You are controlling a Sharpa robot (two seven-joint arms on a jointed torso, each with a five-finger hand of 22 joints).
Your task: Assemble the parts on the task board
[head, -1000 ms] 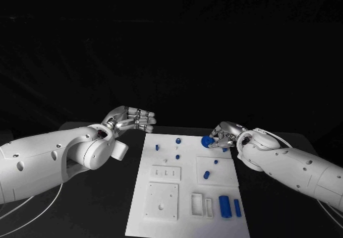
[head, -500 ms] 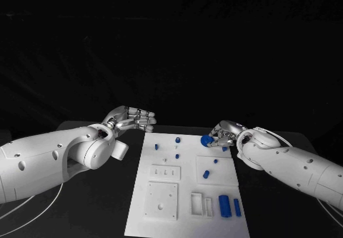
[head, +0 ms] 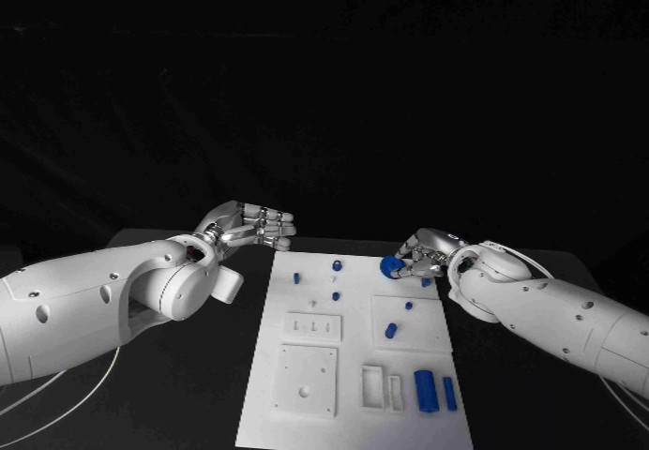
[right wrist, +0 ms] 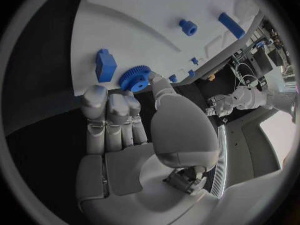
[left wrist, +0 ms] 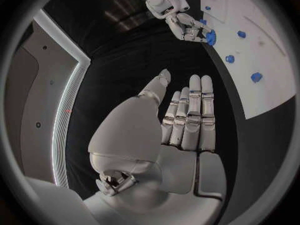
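Blue gear (head: pixel 392 267) stays pinched in the right hand (head: pixel 428 253) at the task board's (head: pixel 354 394) far corner, unmoved; left hand (head: pixel 251 225) remains released, so placing is pending.

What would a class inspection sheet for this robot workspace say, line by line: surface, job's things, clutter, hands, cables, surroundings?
Surface: black table, bare round the board.
Job's things: white task board with small blue parts on it, two blue bars near its front right; blue gear at its far right edge.
Clutter: nothing seen.
Hands: right hand holds the gear in its fingers; left hand holds nothing, off the board's far left corner.
Cables: white cables by the left arm.
Surroundings: dark backdrop.
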